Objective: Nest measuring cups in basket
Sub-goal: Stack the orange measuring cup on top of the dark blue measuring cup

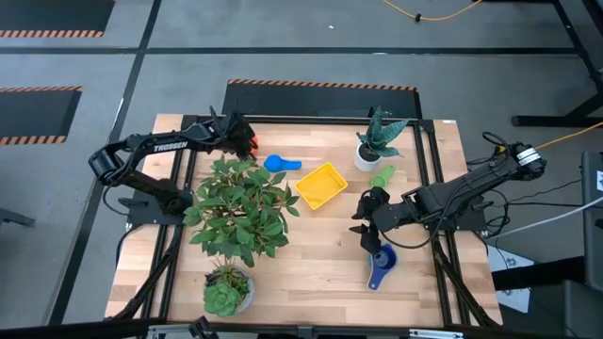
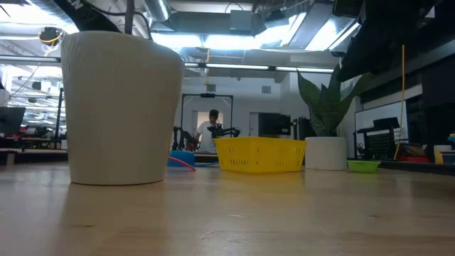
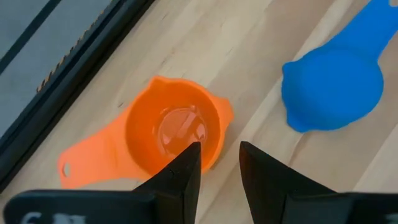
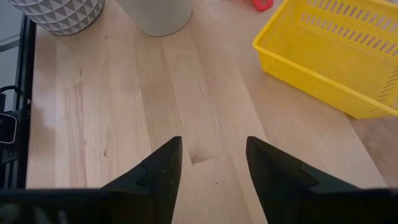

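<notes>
The left gripper (image 3: 219, 167) hovers above the orange cup (image 3: 174, 132), fingers slightly parted, gripping nothing. The right gripper (image 4: 212, 163) hangs over the bare surface (image 4: 124, 112), fingers spread.

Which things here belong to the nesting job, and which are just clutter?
Job: basket; orange cup; blue cup; green cup; dark blue cup.
Clutter: leafy plant; succulent; spiky plant.

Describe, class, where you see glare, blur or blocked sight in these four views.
Left wrist view: a bright glint in the orange cup. Low view: ceiling lights glare, and the white pot looms large, hiding much. High view: even light, soft shadows. Right wrist view: the basket looks sharp.
</notes>
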Controlling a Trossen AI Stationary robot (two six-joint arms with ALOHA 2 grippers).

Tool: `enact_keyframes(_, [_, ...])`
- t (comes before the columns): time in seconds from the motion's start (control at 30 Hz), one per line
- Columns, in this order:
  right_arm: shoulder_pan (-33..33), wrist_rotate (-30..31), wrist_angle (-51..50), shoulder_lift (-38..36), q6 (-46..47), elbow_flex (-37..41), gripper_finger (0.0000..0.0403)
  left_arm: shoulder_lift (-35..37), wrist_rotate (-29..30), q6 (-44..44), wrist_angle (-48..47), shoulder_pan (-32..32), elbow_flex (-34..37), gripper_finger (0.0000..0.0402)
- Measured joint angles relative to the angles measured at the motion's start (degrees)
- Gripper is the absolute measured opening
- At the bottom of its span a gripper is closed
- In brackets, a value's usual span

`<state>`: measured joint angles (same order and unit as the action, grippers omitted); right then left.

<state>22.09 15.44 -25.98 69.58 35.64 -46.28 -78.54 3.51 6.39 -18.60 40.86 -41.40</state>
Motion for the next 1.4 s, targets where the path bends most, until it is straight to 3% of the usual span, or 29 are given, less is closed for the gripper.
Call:
enact_keyframes(0.8, [0.0,0.0,0.0,0.0,0.0,0.0,0.0184,0.0,1.0,4.9,14.2,0.0,9.7,0.0099])
enact_keyframes(1.03, [0.0,0.0,0.0,0.0,-0.1,0.0,0.0184,0.0,1.5,5.0,16.9,0.0,10.2,0.0099])
enact_keyframes(1.4, [0.0,0.0,0.0,0.0,-0.1,0.0,0.0184,-0.1,1.5,12.4,16.9,0.0,10.2,0.0099])
